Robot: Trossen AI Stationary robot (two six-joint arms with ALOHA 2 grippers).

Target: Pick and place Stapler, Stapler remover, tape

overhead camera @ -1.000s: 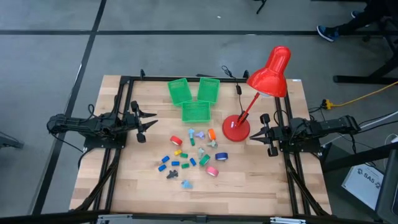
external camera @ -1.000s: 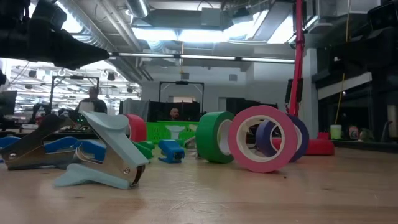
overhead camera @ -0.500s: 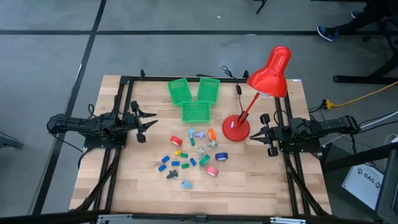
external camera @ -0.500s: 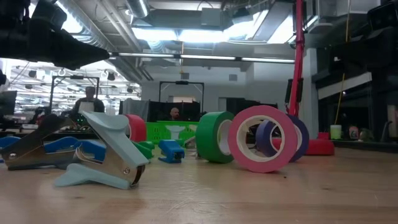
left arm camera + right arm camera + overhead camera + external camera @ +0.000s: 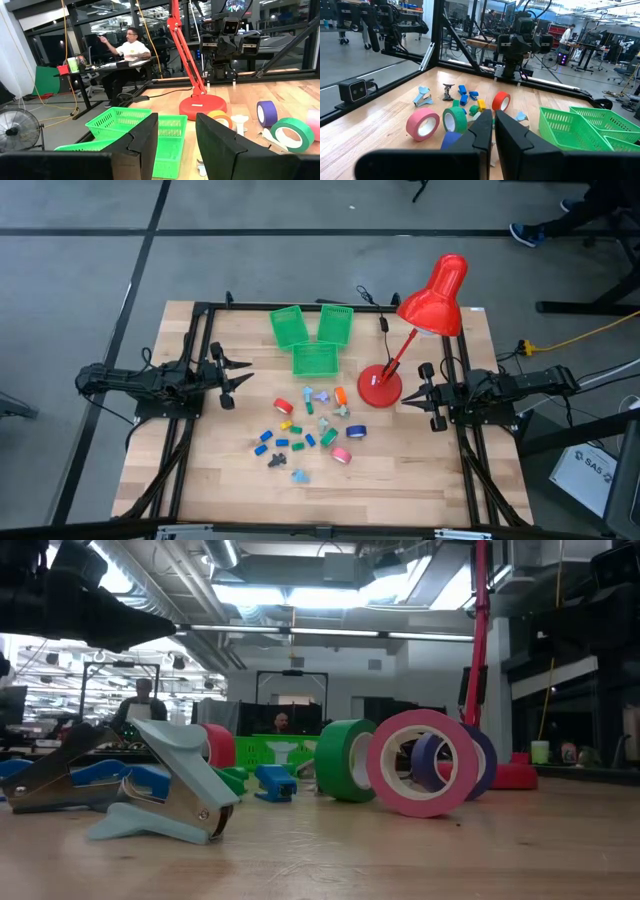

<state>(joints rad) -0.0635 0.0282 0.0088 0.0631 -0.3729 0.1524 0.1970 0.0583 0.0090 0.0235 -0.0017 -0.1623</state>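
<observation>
Small tape rolls lie on the wooden table's middle: red (image 5: 284, 406), orange (image 5: 341, 395), pink (image 5: 341, 455), purple (image 5: 356, 431) and green (image 5: 329, 437). In the low view the pink roll (image 5: 418, 762) stands on its edge. Small blocky staplers (image 5: 266, 442) in blue, yellow and green lie among them. So do pale teal staple removers (image 5: 300, 476), one of them close in the low view (image 5: 165, 785). My left gripper (image 5: 238, 375) hovers open at the table's left side. My right gripper (image 5: 405, 395) hovers shut at the right side. Both point level toward the middle and hold nothing.
Three green baskets (image 5: 315, 359) stand at the far middle of the table. A red desk lamp rests on its round base (image 5: 380, 387) just in front of my right gripper, its head (image 5: 437, 298) leaning over the far right. People sit in the room behind.
</observation>
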